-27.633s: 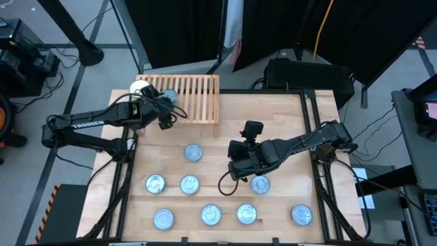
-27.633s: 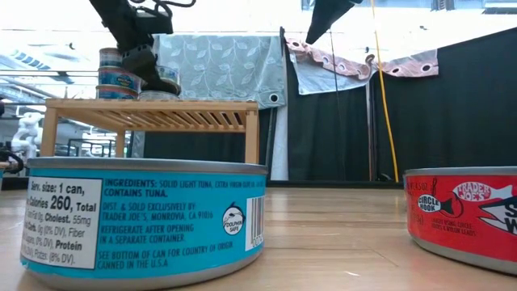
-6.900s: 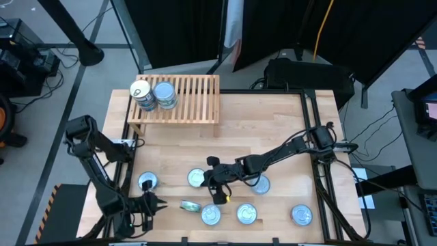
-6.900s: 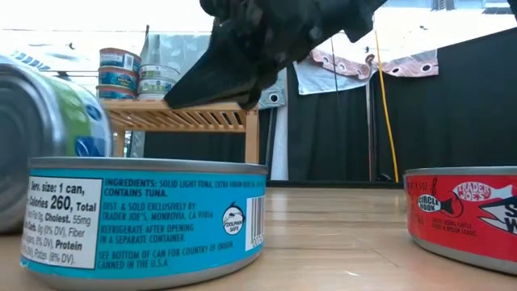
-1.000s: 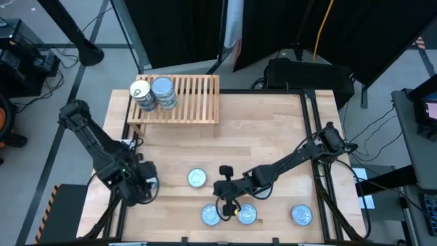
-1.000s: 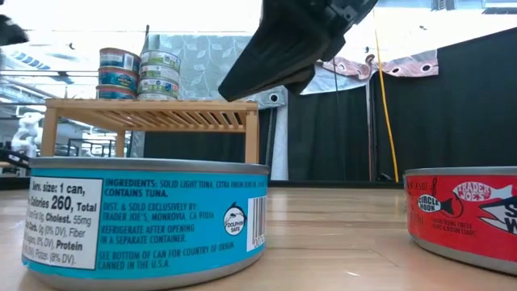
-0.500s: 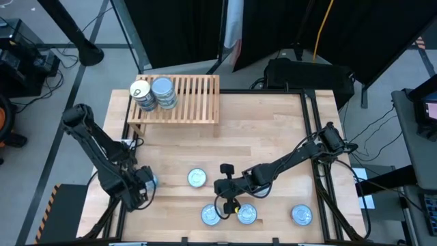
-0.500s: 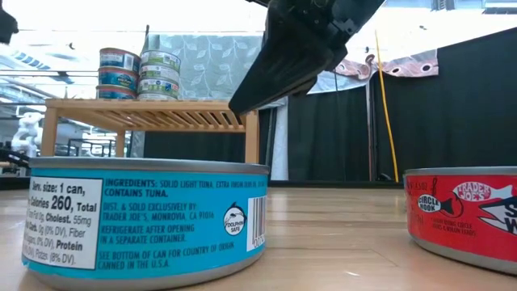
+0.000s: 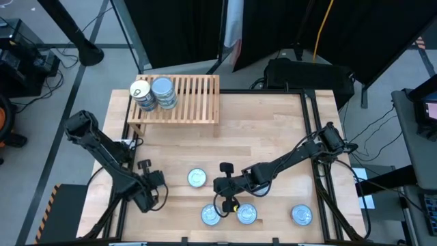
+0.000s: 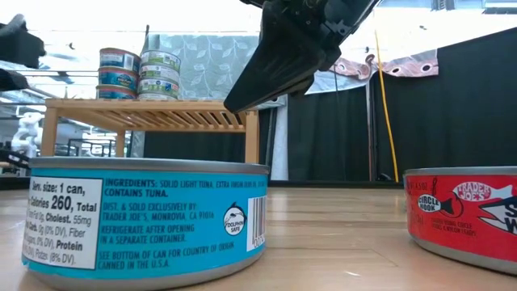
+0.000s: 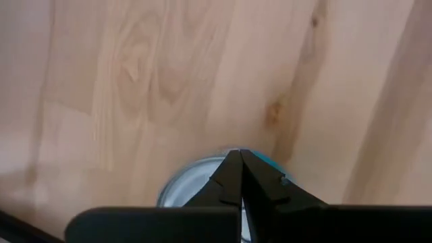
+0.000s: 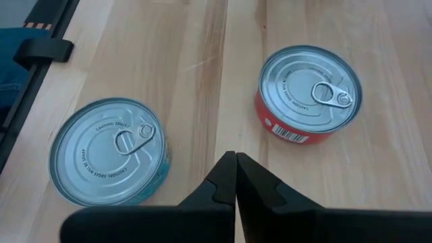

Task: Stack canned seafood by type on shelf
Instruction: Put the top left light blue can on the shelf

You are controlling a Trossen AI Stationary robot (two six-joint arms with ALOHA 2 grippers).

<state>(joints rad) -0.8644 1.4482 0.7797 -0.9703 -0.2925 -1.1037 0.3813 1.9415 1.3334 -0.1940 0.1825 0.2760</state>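
Observation:
The slatted wooden shelf [image 9: 179, 98] stands at the far left and carries two stacks of cans [image 9: 141, 93] [image 9: 164, 92], also seen in the low view [image 10: 119, 71] [image 10: 161, 74]. My left gripper [image 9: 154, 189] is shut at the near left, over a blue-sided can [image 11: 196, 185] that lies flat on the table. My right gripper [image 9: 229, 203] is shut and hovers between a blue can [image 12: 108, 152] and a red can [image 12: 309, 91], touching neither. My left gripper's shut fingers [image 11: 237, 177] point down over the far part of the blue-sided can's top [image 11: 189, 192]. The fingers hide the spot below their tips, so I cannot tell whether they touch the can.
More cans lie flat on the table: one at the middle [image 9: 196, 178] and one near the right corner [image 9: 301, 215]. In the low view a blue can [image 10: 145, 218] and a red can [image 10: 464, 214] stand close to the table's near edge. The middle of the table is bare wood.
My left arm has swung, and its gripper has gone toward the table's near edge, over the can at the near left, which it now hides from above. My right gripper has moved to between the two near cans.

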